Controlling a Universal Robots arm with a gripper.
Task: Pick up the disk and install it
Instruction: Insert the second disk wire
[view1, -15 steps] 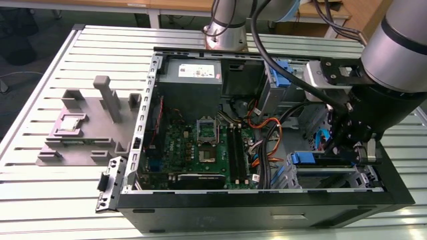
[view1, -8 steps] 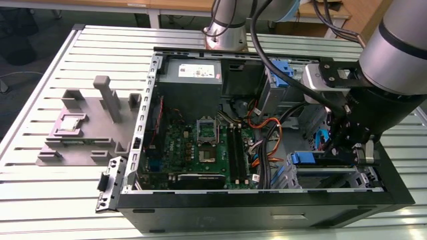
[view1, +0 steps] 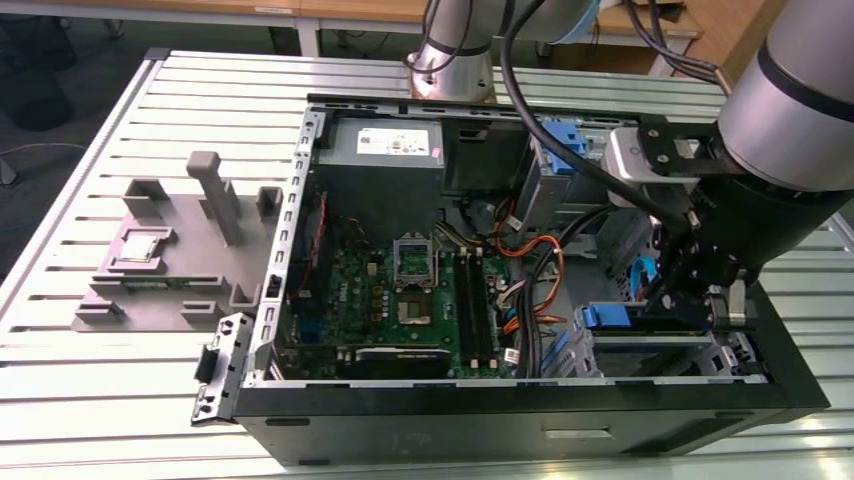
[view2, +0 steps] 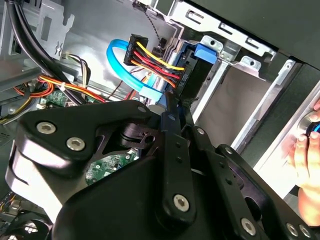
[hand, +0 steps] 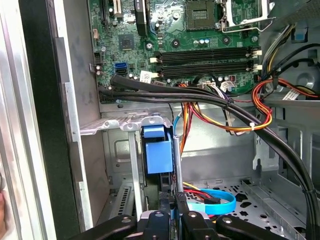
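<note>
The disk (hand: 157, 152) stands edge-on in a slot of the grey metal drive cage (hand: 117, 125), its blue plastic carrier facing out. My gripper (hand: 173, 204) is shut on the disk's near edge, the two black fingers pressed close on either side of it. In the second wrist view the fingers (view2: 169, 117) meet at the dark edge of the disk (view2: 200, 57), just below the cage rails (view2: 240, 50). In the exterior view the gripper (view1: 686, 303) reaches down into the case's near right corner, beside the disk (view1: 617, 318).
The open computer case holds a green motherboard (view1: 400, 290), a grey power supply (view1: 380, 150), orange and black cable bundles (hand: 225, 107) and a blue data cable (hand: 220, 200) close to the cage. A grey fixture (view1: 174, 250) stands on the slatted table. A person's hand (view2: 306, 150) rests outside the case.
</note>
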